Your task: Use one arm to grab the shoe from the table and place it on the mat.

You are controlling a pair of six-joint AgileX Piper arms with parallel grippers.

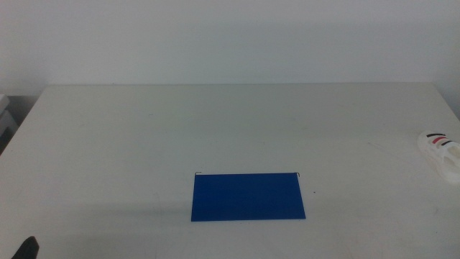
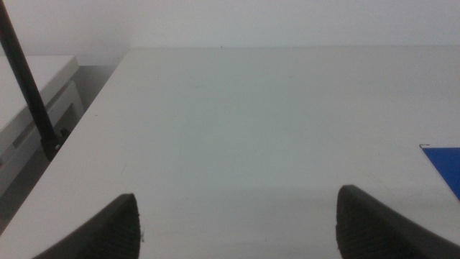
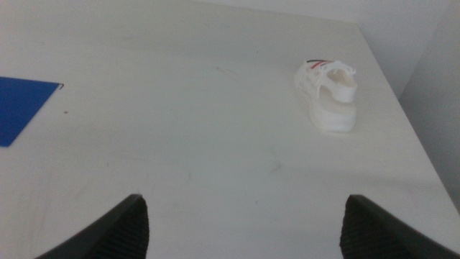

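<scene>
- The counter is a large off-white top that fills most of the middle view, with a pale wall behind it.
- The mat, a flat deep-blue rectangle, lies toward the counter's near edge, a little right of centre.
- The shoe, white with black and red striped straps, sits upright at the counter's far right side, well apart from the mat and partly cut off by the picture's edge.
- The right gripper hangs above bare counter near the shoe, its jaws spread wide with nothing between them.
- The left gripper waits over the counter's left part, jaws likewise wide apart.
</scene>
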